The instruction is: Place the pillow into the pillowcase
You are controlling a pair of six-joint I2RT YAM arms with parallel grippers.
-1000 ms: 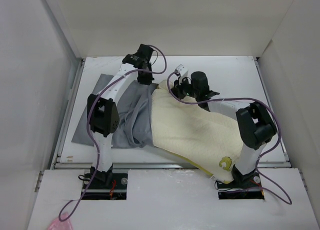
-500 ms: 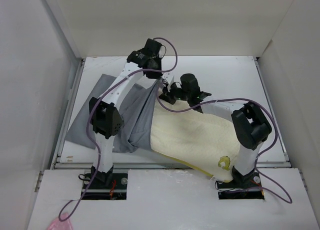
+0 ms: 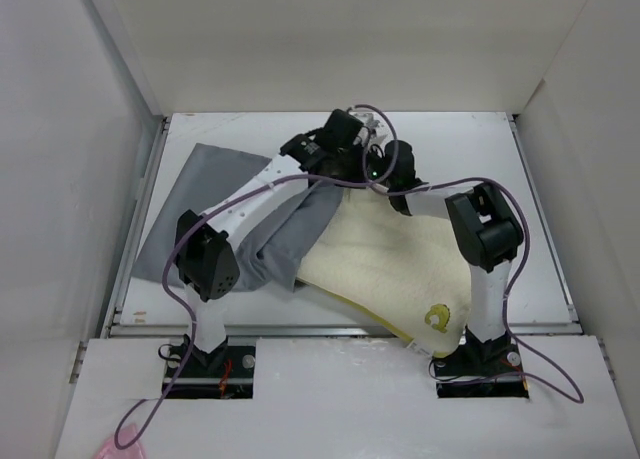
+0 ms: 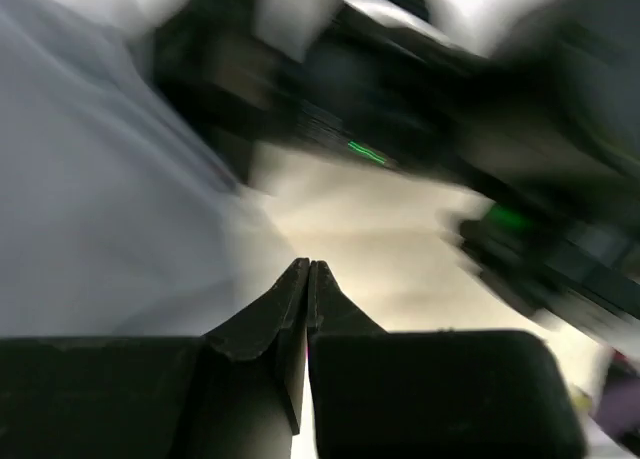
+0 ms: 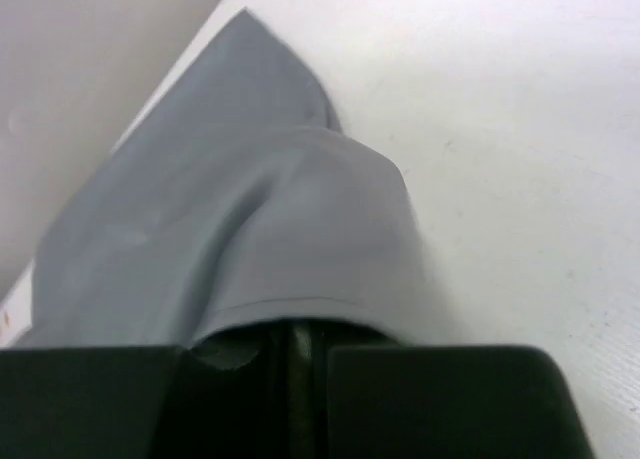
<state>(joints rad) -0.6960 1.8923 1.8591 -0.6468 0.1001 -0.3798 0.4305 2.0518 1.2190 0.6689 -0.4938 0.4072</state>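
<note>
Left end effector (image 4: 308, 279), clamped shut, shows nothing between its fingertips; right end effector sits cloth-covered, grip impossible to tell; the limp grey fabric pillowcase (image 3: 275, 234) is to sheath the cream quilted pillow (image 3: 390, 259).

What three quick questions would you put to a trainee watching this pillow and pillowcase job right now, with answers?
1. True or false: the pillow is already fully inside the pillowcase.
2. In the right wrist view, what lies draped over the right hand? A: the cream pillow. B: the grey pillowcase. C: a purple cable.
3. In the left wrist view, is the left hand open or shut?

Key:
1. False. Most of the pillow, including its yellow logo end, lies uncovered.
2. B.
3. Shut. Its fingers are pressed together.
</note>
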